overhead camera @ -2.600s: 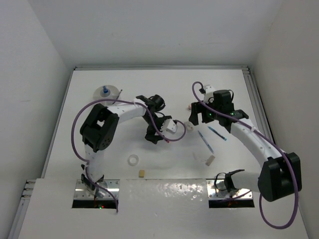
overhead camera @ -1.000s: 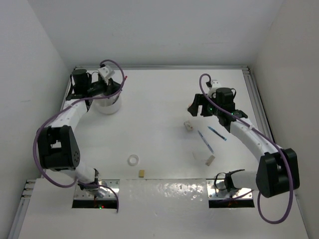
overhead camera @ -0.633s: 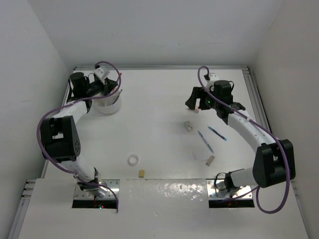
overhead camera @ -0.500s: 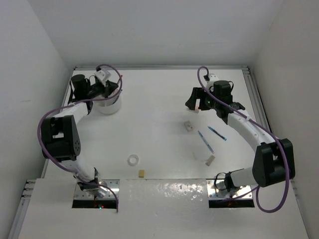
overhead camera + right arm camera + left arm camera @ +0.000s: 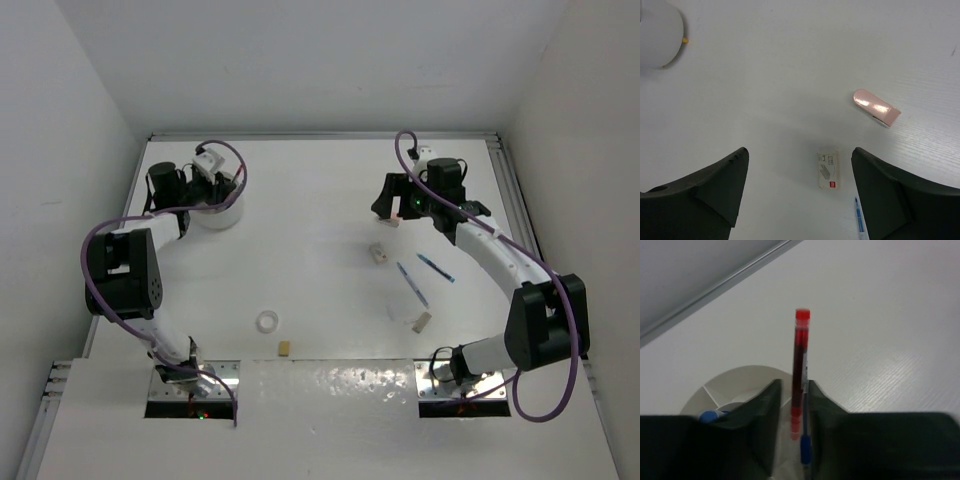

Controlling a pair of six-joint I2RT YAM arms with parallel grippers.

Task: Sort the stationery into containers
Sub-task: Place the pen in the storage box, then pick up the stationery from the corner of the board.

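At the table's far left, my left gripper is opening to release the red-and-blue pen over the round white bowl. The pen's red end sticks out past the fingertips, above the bowl's rim. A blue-capped bottle lies inside the bowl. My right gripper hangs open above the table, holding nothing. Below it lie a small white block with a printed label, the pink eraser and the tip of a blue pen.
Two blue pens lie right of the white block. A tan block, a clear tape ring and a smaller tan block sit nearer the arm bases. A white rounded thing fills the right wrist view's top-left corner.
The left gripper has carried the pen from mid-table to the bowl and shifted slightly over it in the last second. The right gripper has drifted up and left, away from the white block.
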